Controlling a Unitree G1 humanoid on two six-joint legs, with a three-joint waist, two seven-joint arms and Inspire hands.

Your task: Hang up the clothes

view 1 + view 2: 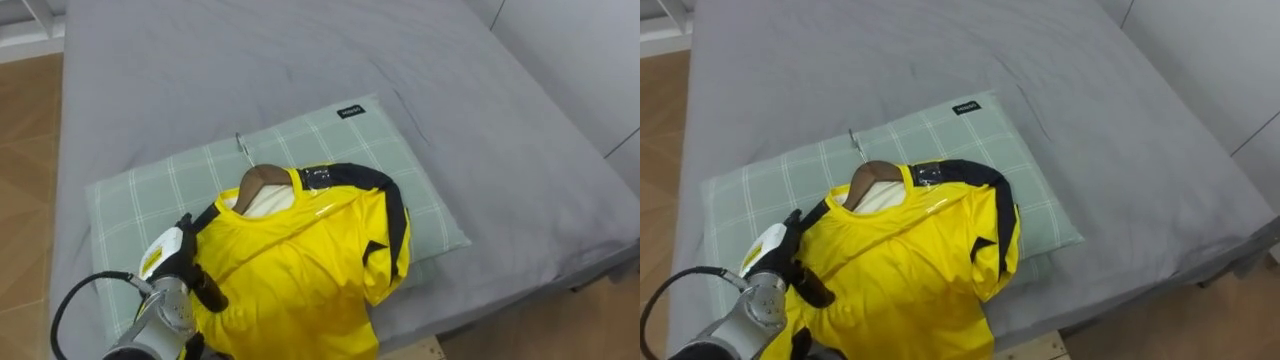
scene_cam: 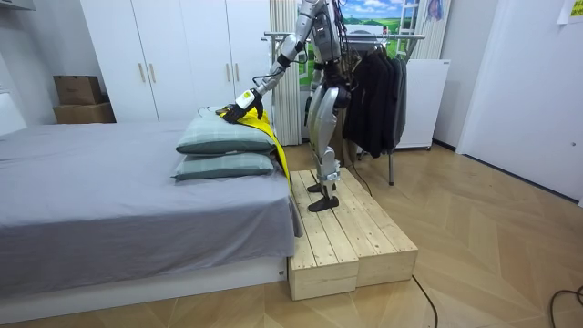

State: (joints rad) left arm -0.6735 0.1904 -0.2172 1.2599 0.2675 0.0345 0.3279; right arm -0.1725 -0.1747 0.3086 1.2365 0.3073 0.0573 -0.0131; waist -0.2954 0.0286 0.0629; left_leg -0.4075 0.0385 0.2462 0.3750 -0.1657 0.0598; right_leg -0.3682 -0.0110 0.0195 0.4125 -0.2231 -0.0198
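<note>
Left hand (image 1: 188, 268), open, on yellow shirt (image 1: 300, 265) shoulder; hanger (image 1: 262, 182) neck lies ahead-right, hook pointing away.

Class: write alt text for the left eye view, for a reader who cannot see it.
A yellow jersey on a wooden hanger lies on a green checked pillow on a grey bed. The left robot hand rests on its shoulder.
</note>
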